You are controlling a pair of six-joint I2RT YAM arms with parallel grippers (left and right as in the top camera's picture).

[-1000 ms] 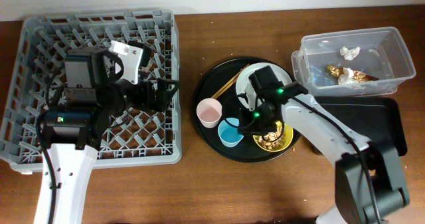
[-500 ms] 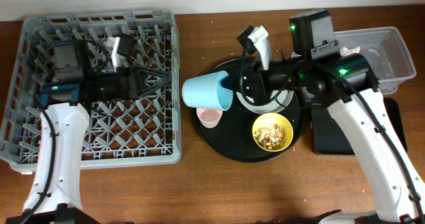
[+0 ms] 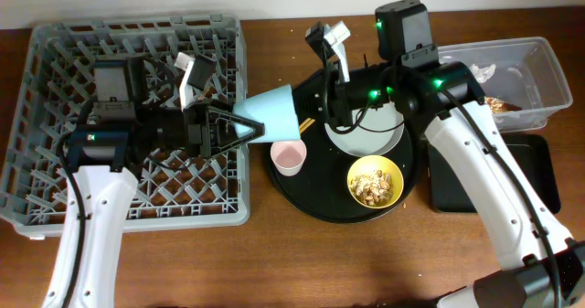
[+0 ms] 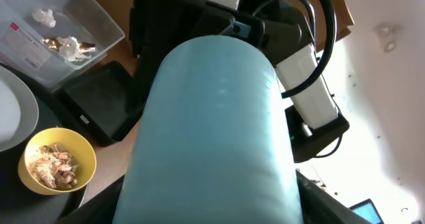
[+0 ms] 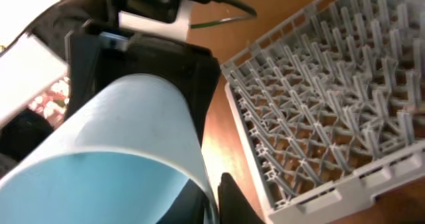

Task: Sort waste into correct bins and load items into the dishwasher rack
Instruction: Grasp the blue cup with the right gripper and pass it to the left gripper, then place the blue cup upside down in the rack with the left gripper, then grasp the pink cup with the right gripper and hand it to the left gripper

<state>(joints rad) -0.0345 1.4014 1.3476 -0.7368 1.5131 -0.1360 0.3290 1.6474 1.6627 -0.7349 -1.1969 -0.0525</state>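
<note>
Dishwasher rack (image 3: 55, 116) sits at left, and the small blue cup (image 3: 274, 114) hangs sideways in the air between its right edge and the round black tray (image 3: 302, 196). The right gripper (image 3: 306, 116) is clamped on the cup's rim. The left gripper (image 3: 239, 128) straddles its base, but I cannot tell whether it grips.

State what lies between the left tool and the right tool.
The blue cup lies there on its side, bridging the gap between the left tool and the right tool. The overhead view shows this.
</note>
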